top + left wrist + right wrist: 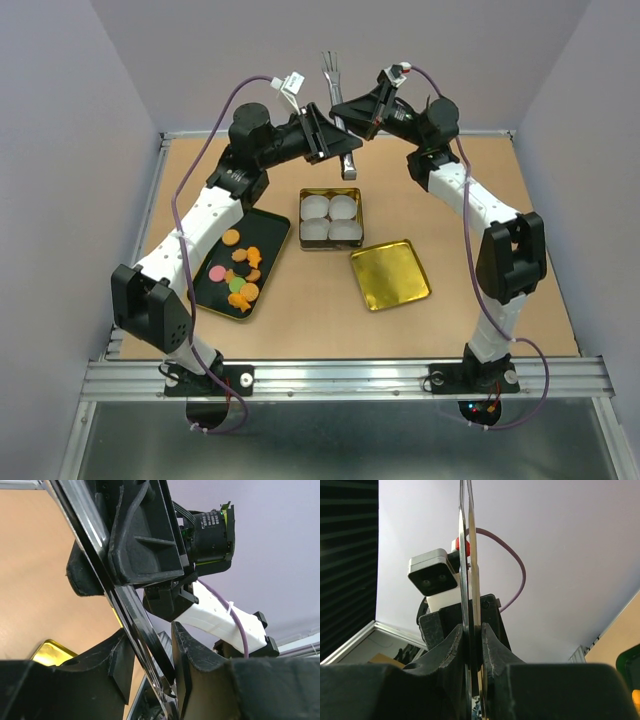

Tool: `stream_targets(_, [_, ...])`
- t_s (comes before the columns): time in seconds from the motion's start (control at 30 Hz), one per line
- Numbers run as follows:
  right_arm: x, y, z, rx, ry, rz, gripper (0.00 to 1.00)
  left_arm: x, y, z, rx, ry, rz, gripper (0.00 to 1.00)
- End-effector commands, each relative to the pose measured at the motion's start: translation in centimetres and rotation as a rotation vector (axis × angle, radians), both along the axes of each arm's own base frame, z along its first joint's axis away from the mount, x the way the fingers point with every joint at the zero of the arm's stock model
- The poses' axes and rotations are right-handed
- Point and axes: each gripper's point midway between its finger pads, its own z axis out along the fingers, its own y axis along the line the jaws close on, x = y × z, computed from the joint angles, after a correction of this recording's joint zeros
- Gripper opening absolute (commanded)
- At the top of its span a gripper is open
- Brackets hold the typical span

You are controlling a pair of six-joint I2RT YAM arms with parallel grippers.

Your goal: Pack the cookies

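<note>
Tabletop (300, 310) | left hand (327, 134), right hand (346, 108) raised, both gripping tongs (349, 165)

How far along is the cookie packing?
Done: the gold square lid is off the square metal tin of four empty white paper cups. In hand: left gripper and right gripper both grip the silver metal tongs above it. Remaining: all orange, pink and green cookies sit on the black tray; none packed.

White-shelled arm links (205, 215) with black joints (152, 305), thin purple cables (235, 616), and seemingly matte black jaws.
</note>
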Motion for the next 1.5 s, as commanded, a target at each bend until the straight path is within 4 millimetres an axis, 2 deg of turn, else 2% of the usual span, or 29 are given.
stream_targets(0.0, [-1.9, -0.2, 4.7, 0.067, -0.148, 0.005, 0.19, -0.7, 0.1, 2.7, -0.014, -0.094, -0.013, 0.42])
stream_targets(0.17, [-2.0, -0.3, 4.2, 0.062, -0.139, 0.004, 0.18, -0.2, 0.1, 2.5, 0.003, -0.098, 0.003, 0.35])
stream_targets(0.27, [-2.1, -0.3, 4.0, 0.059, -0.136, 0.005, 0.18, 0.3, 0.3, 2.4, 0.022, -0.1, 0.024, 0.35])
stream_targets(0.6, [-2.7, -0.5, 3.3, 0.051, -0.125, -0.009, 0.15, 1.9, 1.1, 2.0, 0.04, -0.093, 0.067, 0.49])
stream_targets(0.8, [-3.2, -0.8, 2.8, 0.043, -0.12, -0.02, 0.15, 3.2, 1.8, 2.4, 0.044, -0.096, 0.1, 0.5])
stream_targets(0.93, [-3.3, -0.8, 2.6, 0.039, -0.121, -0.021, 0.15, 3.5, 2.0, 2.3, 0.045, -0.094, 0.098, 0.41])
stream_targets(0.97, [-3.3, -0.8, 2.5, 0.039, -0.12, -0.022, 0.15, 3.5, 1.9, 2.2, 0.046, -0.094, 0.091, 0.35])
stream_targets(1.07, [-3.2, -0.9, 2.6, 0.042, -0.123, -0.03, 0.15, 3.4, 1.7, 2.0, 0.048, -0.09, 0.073, 0.26])
stream_targets(1.17, [-3.1, -0.9, 2.7, 0.045, -0.125, -0.038, 0.15, 3.2, 1.4, 1.9, 0.046, -0.091, 0.044, 0.26])
stream_targets(1.27, [-3.0, -1.0, 2.7, 0.048, -0.124, -0.049, 0.15, 3.0, 1.2, 1.5, 0.047, -0.08, 0.018, 0.3])
stream_targets(1.3, [-2.9, -1.0, 2.6, 0.048, -0.125, -0.051, 0.15, 3.0, 1.2, 1.4, 0.048, -0.076, 0.017, 0.38])
stream_targets(1.47, [-2.9, -1.0, 2.6, 0.048, -0.129, -0.06, 0.13, 2.9, 1.3, 1.2, 0.049, -0.075, 0.024, 0.56])
